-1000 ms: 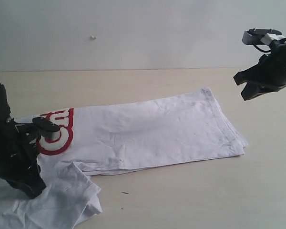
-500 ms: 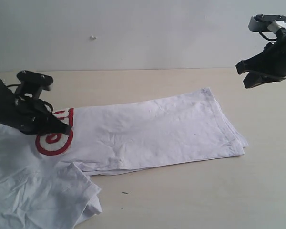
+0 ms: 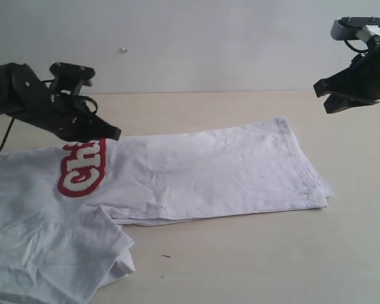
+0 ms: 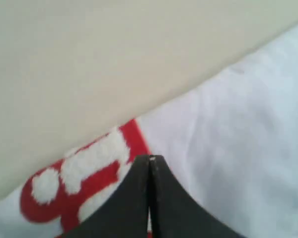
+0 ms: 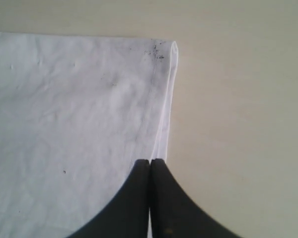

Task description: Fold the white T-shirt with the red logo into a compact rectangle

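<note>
The white T-shirt (image 3: 209, 174) lies on the table as a long folded band, its hem end toward the right. Its left part spreads wider, with a rumpled flap (image 3: 95, 253) at the front. The red logo (image 3: 82, 168) shows white letters "Ch" near the shirt's far edge. My left gripper (image 3: 112, 134) hovers just over that edge beside the logo, jaws shut with nothing between them; the left wrist view shows the logo (image 4: 79, 178) under the closed tips (image 4: 150, 158). My right gripper (image 3: 326, 96) hangs shut in the air beyond the hem corner (image 5: 169, 54), holding nothing.
The beige table (image 3: 253, 266) runs bare in front of and behind the shirt. A pale wall (image 3: 209, 44) closes the back. A small dark speck (image 3: 166, 256) lies on the table near the rumpled flap.
My left arm swung from the front left up to the shirt's far edge by the logo. The shirt's left part now lies spread out and more of the logo shows. The right gripper rose slightly.
</note>
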### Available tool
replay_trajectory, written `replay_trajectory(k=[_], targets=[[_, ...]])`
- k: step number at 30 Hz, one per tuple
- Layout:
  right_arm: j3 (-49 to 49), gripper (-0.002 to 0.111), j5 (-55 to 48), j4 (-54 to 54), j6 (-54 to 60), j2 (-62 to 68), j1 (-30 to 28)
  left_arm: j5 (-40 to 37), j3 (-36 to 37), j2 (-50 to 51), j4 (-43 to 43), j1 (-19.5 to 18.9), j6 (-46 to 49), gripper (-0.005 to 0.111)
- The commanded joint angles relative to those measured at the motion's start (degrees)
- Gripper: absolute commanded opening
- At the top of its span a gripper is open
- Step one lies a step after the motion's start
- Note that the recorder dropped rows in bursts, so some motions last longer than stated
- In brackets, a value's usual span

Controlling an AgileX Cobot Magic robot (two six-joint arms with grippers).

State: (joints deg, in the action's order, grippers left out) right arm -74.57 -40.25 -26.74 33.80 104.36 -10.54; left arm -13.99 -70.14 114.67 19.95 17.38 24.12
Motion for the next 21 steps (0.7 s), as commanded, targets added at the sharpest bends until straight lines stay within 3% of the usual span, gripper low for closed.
replay_trajectory(k=[1,10,21], targets=[[0.12,0.000,0.92,-0.26,0.63,-0.44,-0.15,3.78,-0.84,1.97,0.28,3.88,1.38,0.000],[0.12,0.000,0.13,-0.26,0.63,-0.44,-0.15,4.05,-1.41,11.89,0.16,4.25,1.19,0.000],[0.12,0.000,0.52,-3.07,2.40,-0.44,-0.15,1.55,-3.26,1.82,-3.01,2.66,1.19,0.000]])
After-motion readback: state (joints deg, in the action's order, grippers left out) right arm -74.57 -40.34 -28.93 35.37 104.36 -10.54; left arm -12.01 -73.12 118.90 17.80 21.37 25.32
